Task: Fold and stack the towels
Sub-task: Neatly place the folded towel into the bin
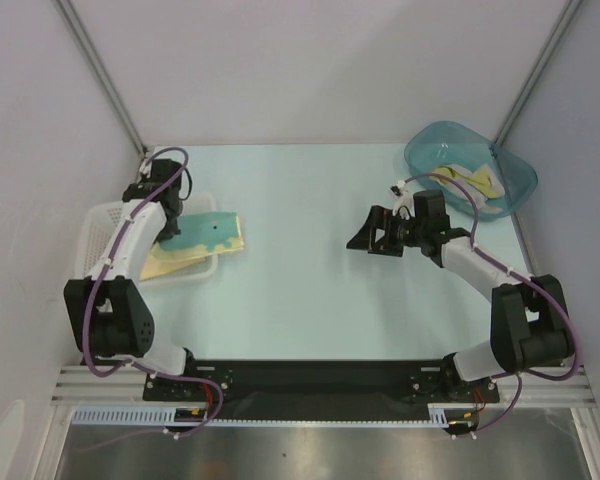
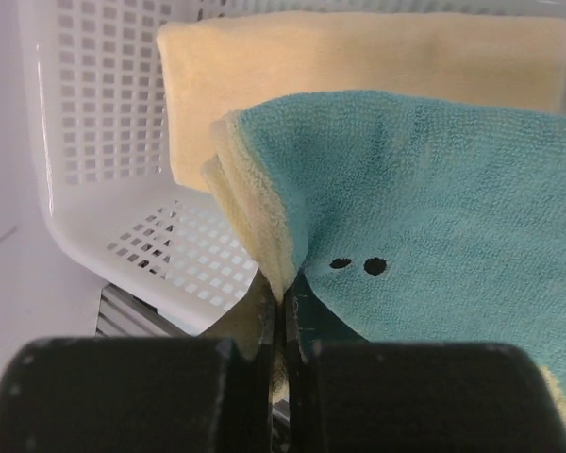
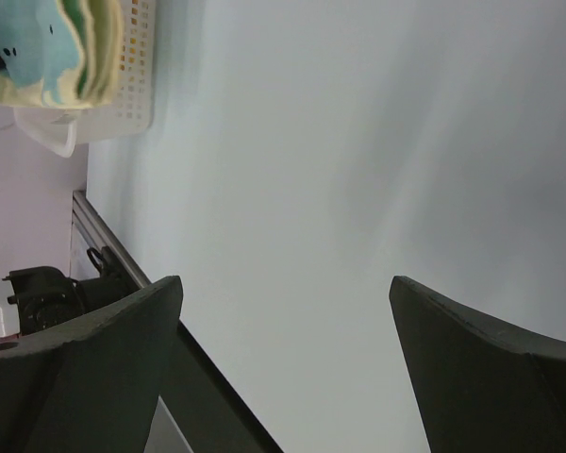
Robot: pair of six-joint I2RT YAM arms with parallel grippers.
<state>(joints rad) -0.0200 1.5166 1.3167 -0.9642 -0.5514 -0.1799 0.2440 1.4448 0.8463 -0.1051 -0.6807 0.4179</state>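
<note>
A folded pale yellow and teal towel (image 1: 210,232) is held up above the white mesh basket (image 1: 98,228), its right end reaching past the right rim. My left gripper (image 1: 173,226) is shut on its near corner; in the left wrist view the pinched pale yellow edge sits between the closed fingers of that gripper (image 2: 283,300), with the teal face (image 2: 434,189) spreading away. A plain yellow towel (image 2: 358,47) lies folded under it in the basket (image 2: 85,113). Another yellowish towel (image 1: 473,182) lies in the teal tub (image 1: 430,155). My right gripper (image 1: 376,232) hangs open and empty over the table middle.
The basket stands at the left edge, the tub at the back right corner. The right wrist view shows the open right gripper (image 3: 288,293) above bare table, with the basket (image 3: 137,57) and the towels (image 3: 38,47) far off. Grey walls enclose the table.
</note>
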